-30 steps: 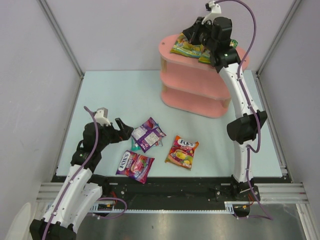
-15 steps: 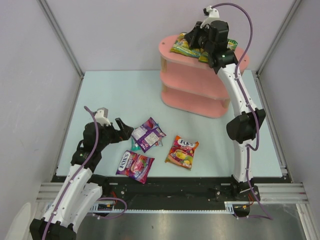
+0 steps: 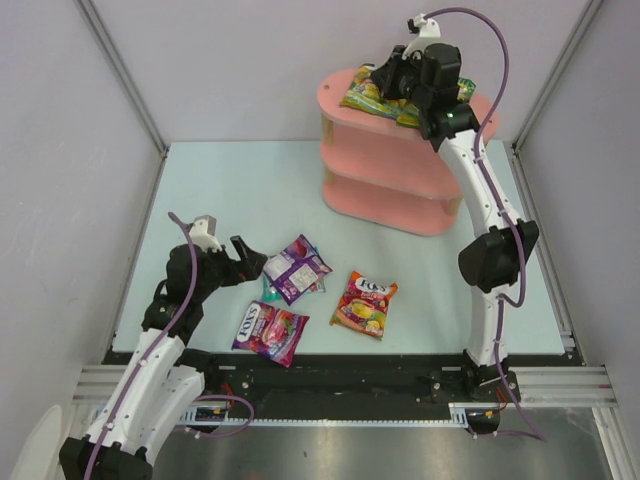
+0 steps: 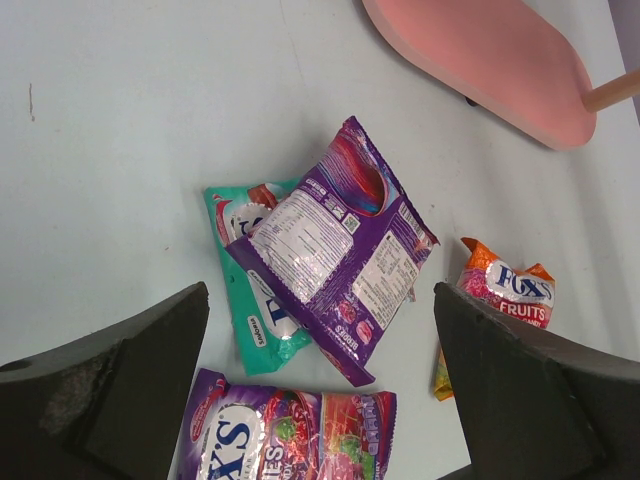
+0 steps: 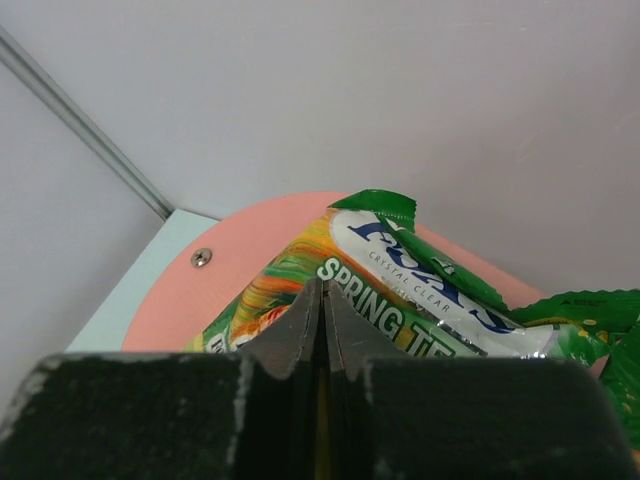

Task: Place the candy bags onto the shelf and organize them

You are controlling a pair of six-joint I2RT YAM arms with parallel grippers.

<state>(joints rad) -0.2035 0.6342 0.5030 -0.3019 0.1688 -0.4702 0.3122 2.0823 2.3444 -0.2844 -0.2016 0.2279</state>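
Observation:
The pink shelf (image 3: 385, 170) stands at the back right. On its top board (image 5: 190, 300) lies a green-yellow candy bag (image 5: 420, 270), with a second green bag (image 5: 590, 320) beside it. My right gripper (image 5: 322, 285) is shut on nothing over the first bag, a yellow sliver showing between its fingers; from above the right gripper (image 3: 385, 80) sits over the top board. On the table lie a purple bag (image 4: 335, 250) overlapping a teal one (image 4: 245, 290), a purple-magenta bag (image 4: 290, 440) and an orange-red bag (image 4: 500, 295). My left gripper (image 4: 320, 300) hangs open above them, holding nothing.
The shelf's lower boards (image 3: 390, 205) show nothing on them from above. Grey walls with metal corner rails (image 3: 120, 75) close in the pale blue table (image 3: 230, 190). The black front rail (image 3: 330, 365) runs along the near edge.
My right wrist has shifted slightly down toward the shelf's top board, carrying nothing. The left arm and the table bags have not moved.

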